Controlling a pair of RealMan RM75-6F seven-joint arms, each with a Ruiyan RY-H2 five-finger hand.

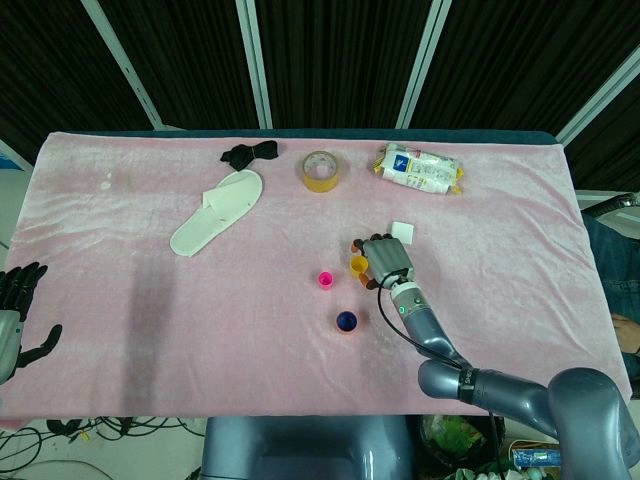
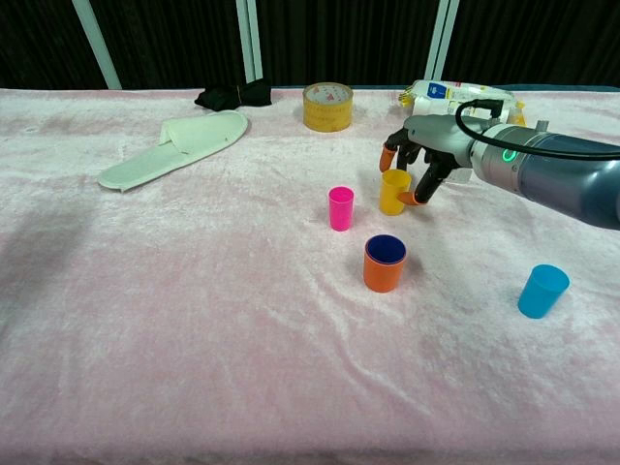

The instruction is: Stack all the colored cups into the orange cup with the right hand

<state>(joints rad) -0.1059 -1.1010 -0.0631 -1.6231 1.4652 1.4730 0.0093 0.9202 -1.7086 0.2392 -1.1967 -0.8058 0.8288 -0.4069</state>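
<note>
The orange cup (image 2: 384, 263) stands mid-table with a dark blue cup nested inside it, and shows again as the orange cup (image 1: 346, 322) in the head view. Behind it stand a pink cup (image 2: 340, 208) and a yellow cup (image 2: 393, 192). My right hand (image 2: 418, 163) is down at the yellow cup (image 1: 358, 264), with its thumb at the cup's right side and a finger over the far rim. The cup still stands on the cloth. A light blue cup (image 2: 542, 291) sits alone at the front right. My left hand (image 1: 15, 310) hangs off the table's left edge, fingers apart and holding nothing.
At the back of the pink cloth lie a white slipper (image 1: 217, 210), a black bundle (image 1: 248, 153), a tape roll (image 1: 320, 170) and a snack packet (image 1: 420, 167). A small white card (image 1: 402, 232) lies just behind my right hand.
</note>
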